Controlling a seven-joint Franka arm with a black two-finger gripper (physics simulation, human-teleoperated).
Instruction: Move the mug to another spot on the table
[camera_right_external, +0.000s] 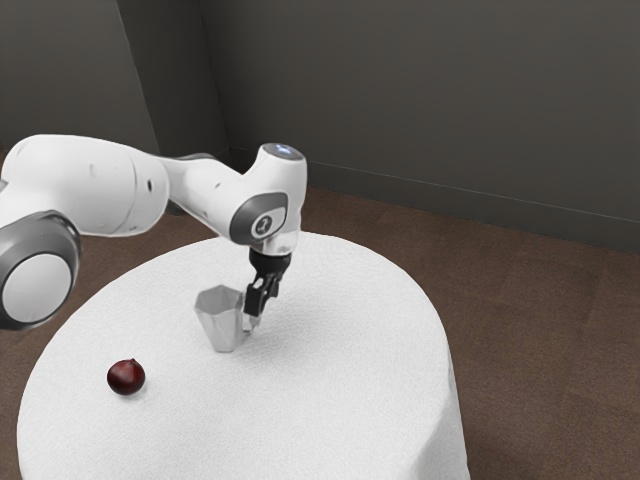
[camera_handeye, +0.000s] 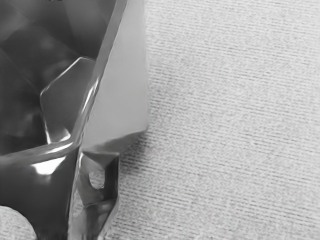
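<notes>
One mug (camera_right_external: 222, 318), grey and faceted, is standing upright on the round white tabletop (camera_right_external: 350, 390), a little toward the exterior view's left of the tabletop's middle. Its mouth is facing up. In the wrist view the mug (camera_handeye: 115, 100) is sitting just under the hand, its angular wall catching pale glints and its small handle (camera_handeye: 97, 180) jutting out over the woven white tabletop (camera_handeye: 230, 125).

One black pincer (camera_right_external: 250, 318) is reaching down at the mug's rim, on the side of the mug toward the exterior view's right. It is right against the mug there, but I cannot tell whether it is spread or pinching the wall.

One white arm (camera_right_external: 110, 190) is coming in above the mug from the exterior view's left. A dark round cap (camera_right_external: 265, 224) on its last joint, straight above the mug, is carrying a small pale mark, too small to read.

One dark red, round thing (camera_right_external: 126, 376) is lying on the tabletop well apart from the mug, nearer the camera and toward the exterior view's left of it.
</notes>
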